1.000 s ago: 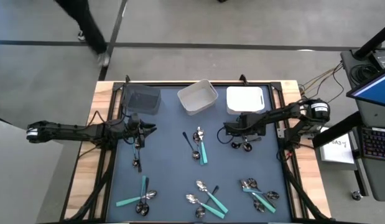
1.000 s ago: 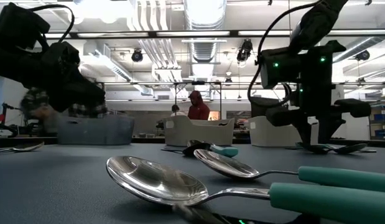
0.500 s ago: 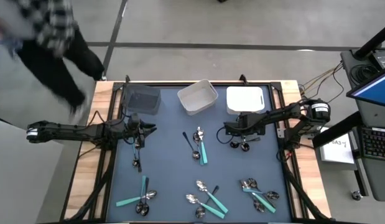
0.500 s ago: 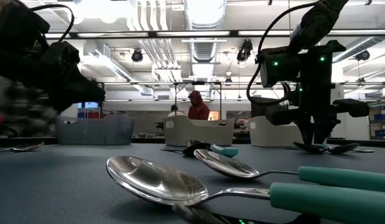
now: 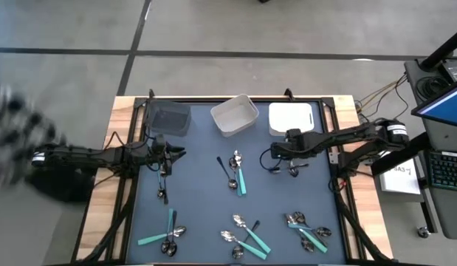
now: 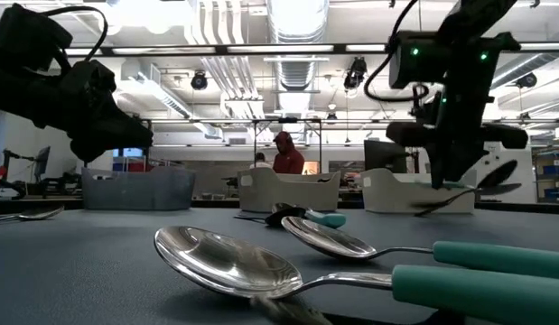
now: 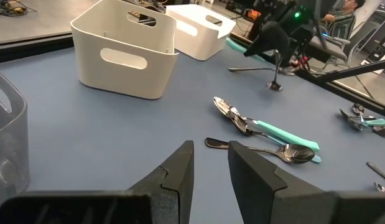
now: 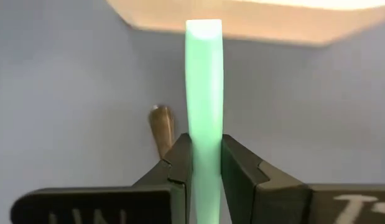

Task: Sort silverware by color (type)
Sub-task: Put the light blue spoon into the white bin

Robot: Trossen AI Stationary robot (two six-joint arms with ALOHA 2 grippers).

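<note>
The silverware lies scattered on the blue mat: a group of three by the middle (image 5: 238, 174), clusters along the near edge (image 5: 169, 233) (image 5: 246, 236) (image 5: 306, 229), and a dark utensil (image 5: 162, 193) on the left. My right gripper (image 5: 277, 157) is at the right, in front of a white bin, shut on a teal-handled utensil (image 8: 203, 74). Another utensil's metal head (image 8: 160, 124) lies on the mat beneath it. My left gripper (image 7: 211, 162) waits at the left near the dark grey bin (image 5: 167, 118), open, with nothing between its fingers. My right gripper pinches the utensil's teal handle (image 8: 203, 134) between its two fingers, which press on its two long sides. The fingers slant down from above, and the handle's free end (image 8: 203, 28) sticks out past the fingertips. The utensil (image 6: 469, 190) hangs tilted, clear of the mat.
Two white bins (image 5: 234, 114) (image 5: 291, 118) and the dark grey bin stand along the far edge. Wooden table borders (image 5: 121, 148) flank the mat. A blurred person shows beyond the table's left edge (image 5: 14, 140). Bare mat lies between the middle group and the right cluster.
My right gripper has shut on the teal handle and risen, tipping a little, so the utensil has come up off the mat while another stays lying there. A person has walked past the table's far left corner toward the near side.
</note>
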